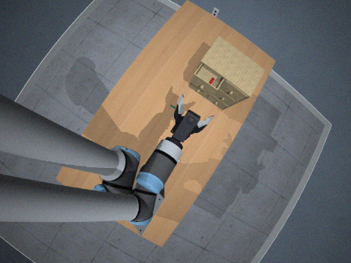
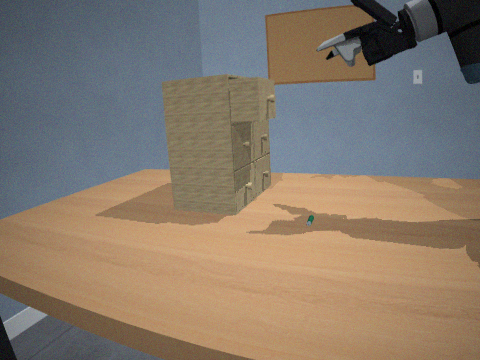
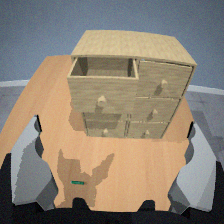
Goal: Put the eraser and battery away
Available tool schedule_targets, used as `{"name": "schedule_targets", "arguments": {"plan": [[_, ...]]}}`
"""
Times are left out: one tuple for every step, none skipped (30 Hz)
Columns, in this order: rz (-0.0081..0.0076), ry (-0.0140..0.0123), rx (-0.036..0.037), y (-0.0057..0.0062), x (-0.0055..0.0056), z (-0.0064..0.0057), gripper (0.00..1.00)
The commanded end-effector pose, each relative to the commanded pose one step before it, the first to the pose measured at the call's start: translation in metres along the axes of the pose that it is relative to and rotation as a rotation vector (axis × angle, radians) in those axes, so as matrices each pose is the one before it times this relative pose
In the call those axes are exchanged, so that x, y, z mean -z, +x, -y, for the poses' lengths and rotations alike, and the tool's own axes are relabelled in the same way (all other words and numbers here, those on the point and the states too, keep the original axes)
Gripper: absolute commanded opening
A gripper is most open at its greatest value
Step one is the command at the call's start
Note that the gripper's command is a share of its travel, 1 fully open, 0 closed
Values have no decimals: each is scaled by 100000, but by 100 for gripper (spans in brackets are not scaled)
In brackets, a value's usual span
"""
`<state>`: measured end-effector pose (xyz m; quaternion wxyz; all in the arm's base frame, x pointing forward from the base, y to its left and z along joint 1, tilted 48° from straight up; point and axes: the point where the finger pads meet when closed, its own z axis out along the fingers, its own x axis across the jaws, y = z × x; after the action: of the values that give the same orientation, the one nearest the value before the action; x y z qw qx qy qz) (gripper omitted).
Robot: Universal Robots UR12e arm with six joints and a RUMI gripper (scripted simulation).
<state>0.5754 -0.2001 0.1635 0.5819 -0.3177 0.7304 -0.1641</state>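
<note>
top view had the gripper spread wide and empty, a red piece (probably the eraser) in the chest's open top-left drawer; exterior and wrist showed the green aa battery on the table, so fetching it looked next, calling for a descent onto it.

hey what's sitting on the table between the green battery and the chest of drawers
Nothing: only bare wood and shadow separate the battery from the chest; the exterior view shows it best.

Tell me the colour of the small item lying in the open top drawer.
Red. The eraser in the open drawer shows best in the top view.
</note>
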Motion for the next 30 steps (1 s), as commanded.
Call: {"name": "schedule_targets", "arguments": {"plan": [[-24,-35,49,30,8,55,100],[-2,-28,0,1,0,2,100],[-2,-31,0,2,0,2,100],[-2,-35,0,2,0,3,100],[-3,-38,0,2,0,3,100],[-3,-42,0,2,0,3,100],[-3,-46,0,2,0,3,100],[-3,-50,0,2,0,4,100],[-3,-55,0,2,0,4,100],[0,0,0,0,0,0,100],[0,0,0,0,0,0,100],[-4,-59,0,3,0,4,100],[-4,-63,0,3,0,4,100],[-4,-68,0,3,0,5,100],[-4,-73,0,3,0,5,100],[-4,-77,0,3,0,5,100],[-4,-82,0,3,0,5,100],[-4,-87,0,3,0,5,100],[-4,-92,0,3,0,6,100],[-4,-97,0,3,0,6,100],[-4,-103,0,3,0,6,100],[-4,-108,0,3,0,6,100],[-4,-113,0,3,0,6,100],[-3,-118,0,2,1,6,100],[-3,-124,0,2,1,6,100],[-3,-129,0,2,1,6,100],[0,0,0,0,0,0,100],[0,0,0,0,0,0,100],[-2,-135,0,2,1,6,100],[-2,-140,0,1,1,5,100]]}}
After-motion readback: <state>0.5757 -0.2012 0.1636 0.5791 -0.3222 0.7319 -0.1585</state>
